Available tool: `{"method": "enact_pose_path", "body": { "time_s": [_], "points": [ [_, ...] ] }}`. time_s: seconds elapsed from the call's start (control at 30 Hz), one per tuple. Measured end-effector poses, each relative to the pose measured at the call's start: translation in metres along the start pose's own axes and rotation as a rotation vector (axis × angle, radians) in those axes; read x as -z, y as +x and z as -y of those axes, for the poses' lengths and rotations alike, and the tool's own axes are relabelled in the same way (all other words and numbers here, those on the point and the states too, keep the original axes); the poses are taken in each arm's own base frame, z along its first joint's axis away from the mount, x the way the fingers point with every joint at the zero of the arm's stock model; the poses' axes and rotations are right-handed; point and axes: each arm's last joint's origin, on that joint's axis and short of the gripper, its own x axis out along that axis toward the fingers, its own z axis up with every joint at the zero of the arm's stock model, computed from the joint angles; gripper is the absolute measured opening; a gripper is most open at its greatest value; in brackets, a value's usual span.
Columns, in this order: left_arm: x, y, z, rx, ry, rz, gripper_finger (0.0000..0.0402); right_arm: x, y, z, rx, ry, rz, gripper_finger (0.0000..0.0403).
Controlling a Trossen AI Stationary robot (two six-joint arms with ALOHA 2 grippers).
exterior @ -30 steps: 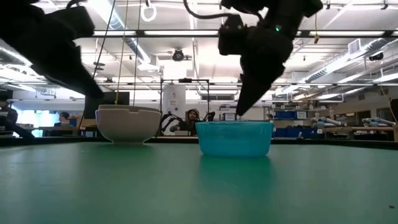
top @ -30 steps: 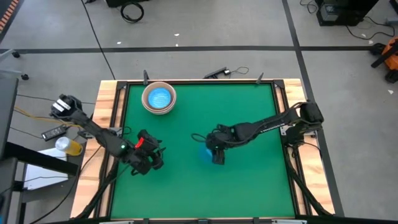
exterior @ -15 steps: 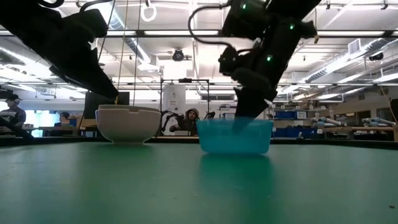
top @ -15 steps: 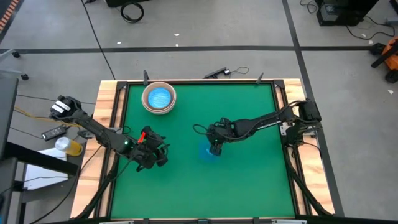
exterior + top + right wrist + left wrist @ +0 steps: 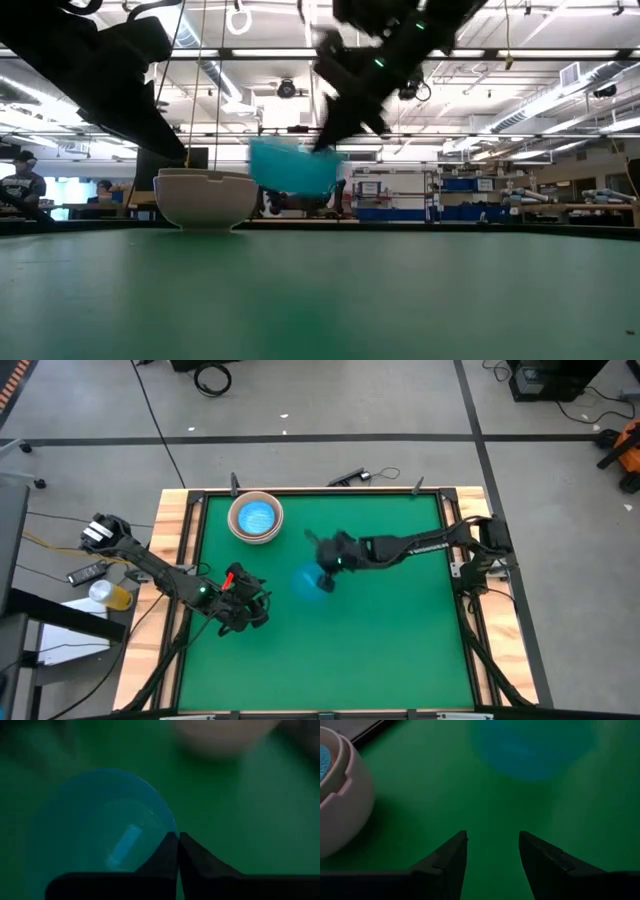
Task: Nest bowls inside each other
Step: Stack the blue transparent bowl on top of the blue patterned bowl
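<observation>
A bright blue bowl (image 5: 306,582) hangs above the middle of the green table, lifted clear in the low view (image 5: 292,166). My right gripper (image 5: 323,576) is shut on it. At the far left stands a beige bowl (image 5: 256,519) on its base, with another blue bowl (image 5: 256,517) nested inside. It also shows in the low view (image 5: 207,198) and the left wrist view (image 5: 340,805). My left gripper (image 5: 492,854) stands open near the table's left side (image 5: 245,610), with nothing between its fingers. My right gripper pinches the blue bowl's rim (image 5: 170,831) on the side nearest the table's right, one finger inside the bowl and one outside. The fingers slant down from the table's right. The bowl is clear of the table, mouth up, reaching out to the left of the fingers.
The green mat is framed by a wooden border (image 5: 172,560). Open mat lies between the lifted bowl and the stack. Beyond the table's far edge the low view shows a room with shelves and a person (image 5: 308,190).
My right gripper has shut on the blue bowl's rim, lifted the bowl off the table and carried it toward the table's left and far side, toward the beige bowl. Its wrist has tipped as it went.
</observation>
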Motion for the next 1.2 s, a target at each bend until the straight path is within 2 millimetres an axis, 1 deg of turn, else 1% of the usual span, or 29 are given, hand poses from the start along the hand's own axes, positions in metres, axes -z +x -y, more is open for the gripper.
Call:
{"method": "enact_pose_path", "body": {
  "time_s": [0.1,0.17,0.2,0.27,0.3,0.4,0.47,0.53,0.67,0.77,0.87,0.93,1.03,1.2],
  "points": [
    [0.000,0.000,0.000,-0.002,0.021,-0.003,0.0181,-0.039,-0.005,0.013,0.040,0.011,0.219,0.0008],
    [0.001,0.000,-0.001,-0.005,0.027,-0.006,0.0181,-0.062,-0.010,0.027,0.032,0.052,0.359,0.0010],
    [0.001,0.000,-0.001,-0.005,0.026,-0.005,0.0181,-0.072,-0.012,0.036,0.009,0.077,0.414,0.0010],
    [0.001,0.000,-0.001,-0.004,0.025,-0.005,0.0181,-0.089,-0.009,0.052,-0.023,0.145,0.515,0.0008],
    [0.001,0.000,-0.001,-0.004,0.025,-0.004,0.0181,-0.094,-0.004,0.060,-0.029,0.175,0.530,0.0007],
    [-0.001,0.002,-0.002,-0.017,0.016,0.001,0.0181,-0.105,0.025,0.078,-0.018,0.230,0.535,0.0006],
    [-0.002,0.002,-0.003,-0.024,0.002,0.003,0.0181,-0.113,0.044,0.082,-0.022,0.249,0.533,0.0006],
    [-0.002,0.003,-0.004,-0.029,-0.001,0.001,0.0181,-0.121,0.063,0.083,-0.030,0.255,0.544,0.0007],
    [-0.002,0.003,-0.004,-0.028,-0.002,0.001,0.0181,-0.129,0.095,0.081,-0.028,0.264,0.520,0.0007],
    [-0.001,0.002,-0.003,-0.028,0.000,-0.003,0.0181,-0.129,0.112,0.080,-0.023,0.289,0.469,0.0010],
    [0.001,0.001,-0.004,-0.030,-0.007,-0.014,0.0181,-0.127,0.123,0.081,0.019,0.328,0.413,0.0023],
    [0.003,0.000,-0.004,-0.032,-0.024,-0.019,0.0181,-0.123,0.129,0.082,0.063,0.323,0.364,0.0038],
    [0.004,0.000,-0.005,-0.040,-0.041,-0.026,0.0181,-0.119,0.131,0.083,0.091,0.320,0.326,0.0067],
    [0.004,0.001,-0.006,-0.048,-0.046,-0.029,0.0181,-0.115,0.127,0.084,0.099,0.335,0.252,0.0123]
  ]
}}
